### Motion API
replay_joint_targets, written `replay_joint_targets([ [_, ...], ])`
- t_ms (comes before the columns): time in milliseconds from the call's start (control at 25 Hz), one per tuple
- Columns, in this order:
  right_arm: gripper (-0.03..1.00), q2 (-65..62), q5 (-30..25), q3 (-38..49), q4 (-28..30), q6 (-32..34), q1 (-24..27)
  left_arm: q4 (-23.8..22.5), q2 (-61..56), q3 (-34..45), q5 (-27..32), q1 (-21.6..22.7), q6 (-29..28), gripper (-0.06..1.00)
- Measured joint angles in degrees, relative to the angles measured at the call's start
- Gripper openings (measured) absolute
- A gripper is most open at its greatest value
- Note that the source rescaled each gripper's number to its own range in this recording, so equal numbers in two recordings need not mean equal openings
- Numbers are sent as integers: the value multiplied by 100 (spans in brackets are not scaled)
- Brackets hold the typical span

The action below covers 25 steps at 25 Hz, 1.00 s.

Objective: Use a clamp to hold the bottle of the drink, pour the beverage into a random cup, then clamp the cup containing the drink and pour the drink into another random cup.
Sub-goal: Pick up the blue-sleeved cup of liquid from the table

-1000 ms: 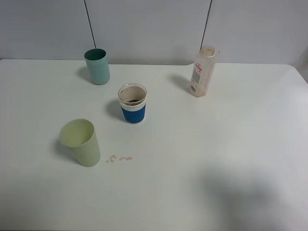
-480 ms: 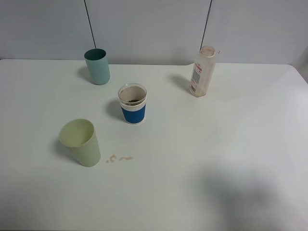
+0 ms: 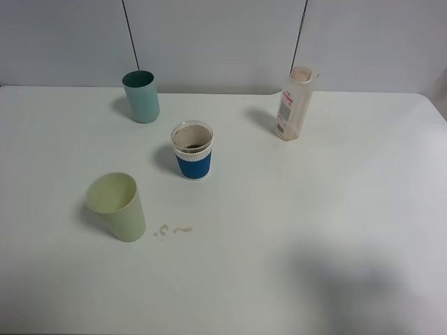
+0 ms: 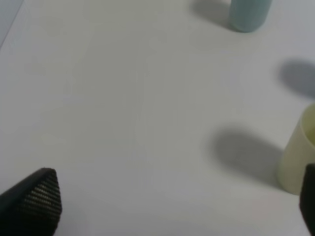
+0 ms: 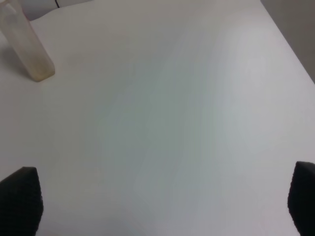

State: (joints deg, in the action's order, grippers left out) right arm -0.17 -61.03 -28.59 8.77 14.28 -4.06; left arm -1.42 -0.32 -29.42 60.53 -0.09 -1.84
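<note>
**Plastic cups wait as both grippers hang wide**

Brown drink (image 3: pixel 191 146) sits low in the banded cup (image 3: pixel 192 162) at mid-worktop (image 3: pixel 328 202). The teal cup (image 3: pixel 142 98) stands behind it and the green cup (image 3: pixel 119 208) in front. The bottle (image 3: pixel 294 105), squarish clear plastic with a red-printed label, stands upright well to the right and looks all but drained. The left gripper (image 4: pixel 172 206) and right gripper (image 5: pixel 161 206) are each spread wide over bare worktop, holding nothing; neither shows in the high view.

The banded cup looks thin-walled and tapered, with a smooth blue band under a white ribbed one and a clear rim. A hard squeeze could buckle it and slop the drink, and a weak one could let it slide. The green cup, light and matte, stands near the left arm's likely path and could be knocked over. The teal cup's mouth is narrow, so an off-centre tilt would spill onto the smooth white top. Pale drips (image 3: pixel 173 229) already lie there, just beside the green cup.
</note>
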Motion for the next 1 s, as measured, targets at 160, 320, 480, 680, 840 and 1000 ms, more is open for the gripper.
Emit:
replay_joint_targets([
  [160,100,0,0,0,0,0,0,0,0,0,0,0,0,93],
  [320,100,0,0,0,0,0,0,0,0,0,0,0,0,93],
  [480,100,0,0,0,0,0,0,-5,0,0,0,0,0,93],
  [680,100,0,0,0,0,0,0,-5,0,0,0,0,0,93],
  [840,100,0,0,0,0,0,0,-5,0,0,0,0,0,93],
  [1000,100,0,0,0,0,0,0,109,0,-69,-279,0,53,93],
])
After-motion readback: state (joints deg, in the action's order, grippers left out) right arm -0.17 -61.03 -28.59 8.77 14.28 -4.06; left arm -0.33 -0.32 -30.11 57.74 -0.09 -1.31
